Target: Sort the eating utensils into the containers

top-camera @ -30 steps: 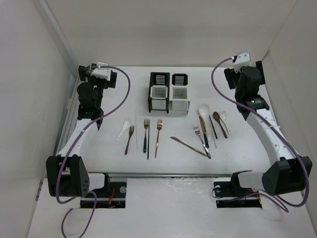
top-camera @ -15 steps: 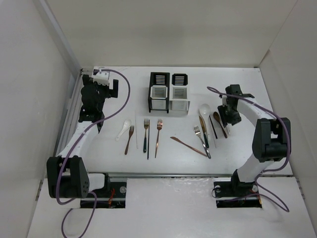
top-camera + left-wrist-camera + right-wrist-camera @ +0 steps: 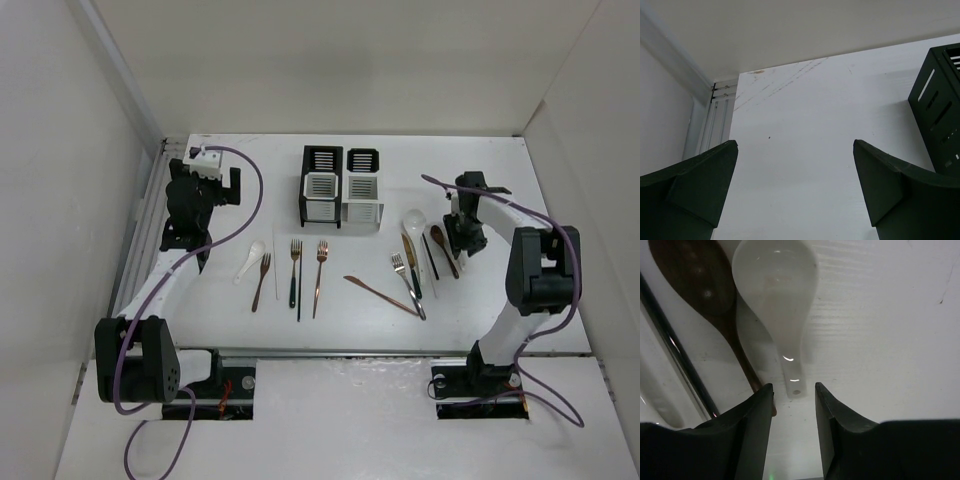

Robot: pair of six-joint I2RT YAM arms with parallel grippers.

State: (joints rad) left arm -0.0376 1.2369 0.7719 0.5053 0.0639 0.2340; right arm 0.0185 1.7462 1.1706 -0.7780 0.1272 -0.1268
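right wrist | right tool (image 3: pixel 793 387) half open astride white spoon (image 3: pixel 777 285) handle tip, ungripped | left tool (image 3: pixel 795 145) wide, empty

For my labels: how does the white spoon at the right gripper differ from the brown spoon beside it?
The white spoon is glossy with a broad handle; the brown spoon is dark with a thin one. The white spoon's handle end lies between the right gripper's fingertips; the brown spoon's disappears behind one finger. Both lie flat, bowls pointing the same way.
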